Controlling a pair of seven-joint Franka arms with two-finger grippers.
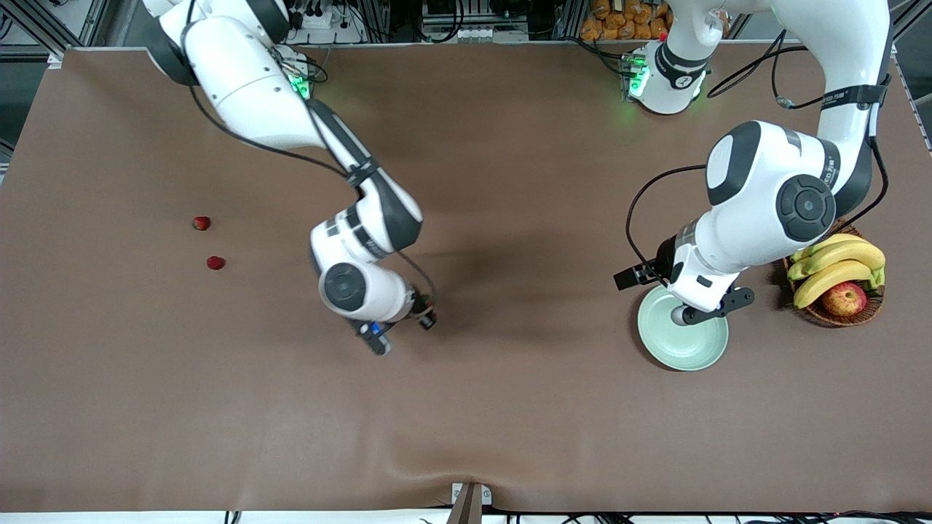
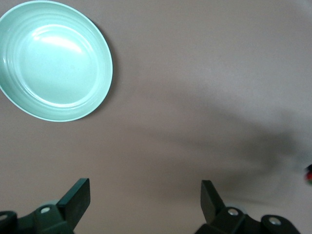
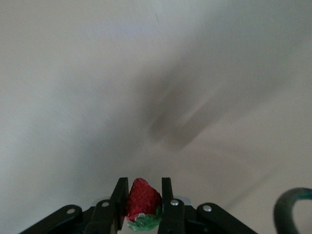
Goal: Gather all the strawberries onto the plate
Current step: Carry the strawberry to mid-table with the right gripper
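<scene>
Your glossy mint plate point(image 2: 53, 58) bare, wicker basket point(image 1: 837, 314) holding bananas point(image 1: 837, 263) and apple point(image 1: 844, 298), right gripper point(image 3: 142, 201) pinching a bumpy strawberry point(image 3: 142, 200) above the table, left gripper point(image 2: 145, 200) fingers spread over the plate's edge.

Brown-covered table point(image 1: 510, 407) — metal framing point(image 1: 58, 22) above.

the round pale mint-green plate point(image 2: 73, 105) looks smooth and glossy, the brown table covering point(image 1: 510, 407) matt and cloth-like, the small red strawberry point(image 3: 142, 199) rough and seed-pitted, the brown woven wicker basket point(image 1: 837, 317) coarse.
</scene>
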